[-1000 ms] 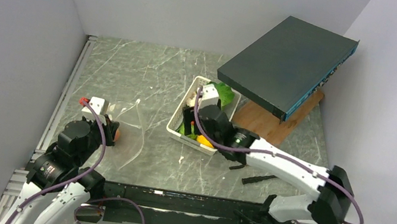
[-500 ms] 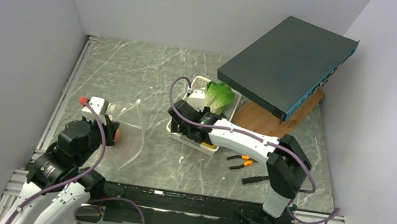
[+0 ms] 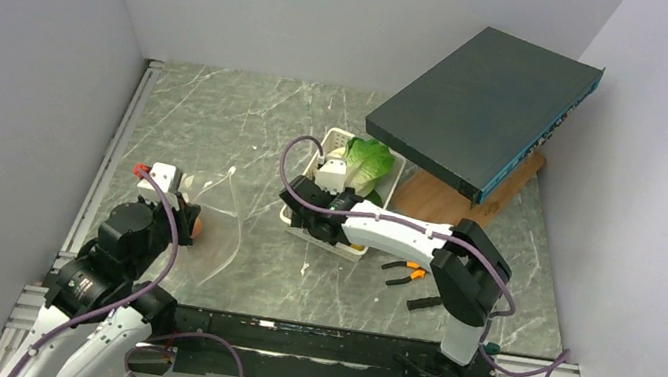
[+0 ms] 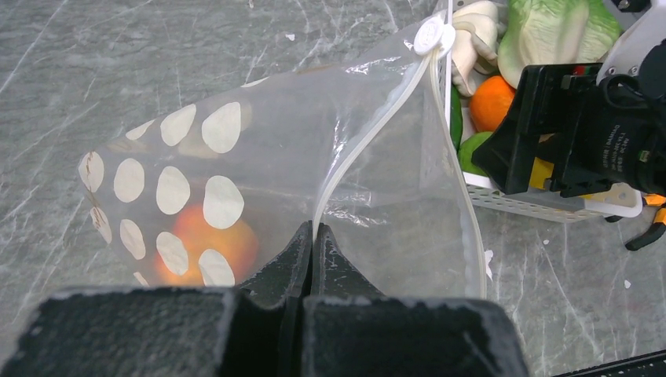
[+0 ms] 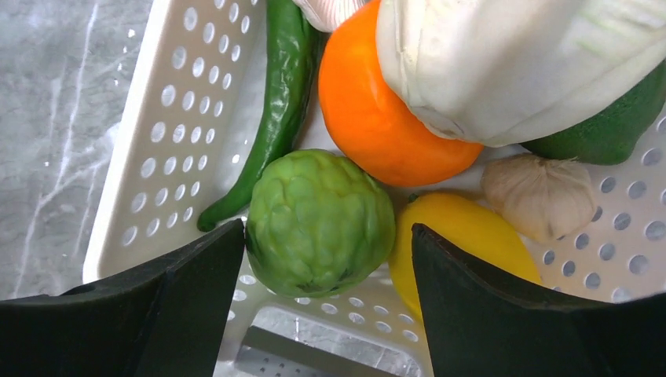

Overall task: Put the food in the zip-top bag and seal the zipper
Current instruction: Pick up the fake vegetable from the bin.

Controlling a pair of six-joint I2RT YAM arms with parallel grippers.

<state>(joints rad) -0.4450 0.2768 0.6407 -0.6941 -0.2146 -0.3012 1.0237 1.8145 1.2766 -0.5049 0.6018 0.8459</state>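
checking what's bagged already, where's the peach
In the left wrist view the peach lies inside the zip-top bag, low on the left behind its white dots, beside the left gripper pinching the bag's rim.

Honestly the peach (image 4: 239,245) is just a fuzzy reddish blob behind the dotted face of the zip-top bag (image 4: 377,165). In the right wrist view the lettuce (image 5: 510,63) runs off the top edge, covering part of the orange (image 5: 369,118) and most of the dark green vegetable (image 5: 612,133).
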